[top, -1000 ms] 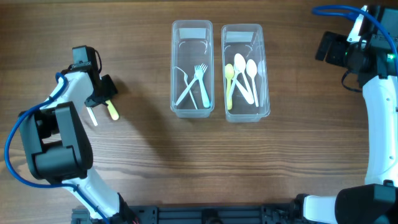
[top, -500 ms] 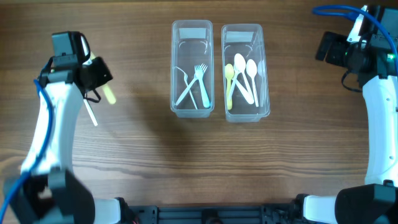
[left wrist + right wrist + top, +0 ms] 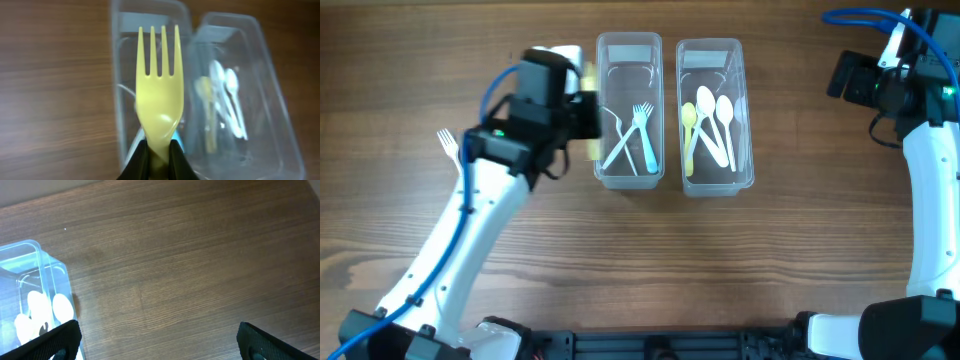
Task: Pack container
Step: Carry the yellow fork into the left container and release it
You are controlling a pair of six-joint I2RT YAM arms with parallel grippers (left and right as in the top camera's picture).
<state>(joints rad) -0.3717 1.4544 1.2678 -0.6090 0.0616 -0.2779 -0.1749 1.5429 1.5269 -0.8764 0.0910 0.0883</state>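
My left gripper (image 3: pixel 157 157) is shut on a yellow plastic fork (image 3: pixel 158 95), tines pointing away, held above the left clear container (image 3: pixel 125 75). In the overhead view the left gripper (image 3: pixel 582 112) is at the left wall of that fork container (image 3: pixel 629 172), which holds a white and a blue fork (image 3: pixel 638 135); the yellow fork (image 3: pixel 592 148) shows beside it. The right clear container (image 3: pixel 715 180) holds white spoons and a yellow-green spoon (image 3: pixel 688 135). A white fork (image 3: pixel 448 146) lies on the table at left. My right gripper (image 3: pixel 157 340) is open and empty over bare table.
The wooden table (image 3: pixel 650 260) carries the white fork and the two containers side by side at top centre. The right arm (image 3: pixel 920 150) stands at the far right edge. The spoon container's corner (image 3: pixel 30 290) shows at left in the right wrist view.
My left arm has swung from the far left to the fork container, carrying the yellow fork. The white fork stays on the table at left. The right arm has not moved.
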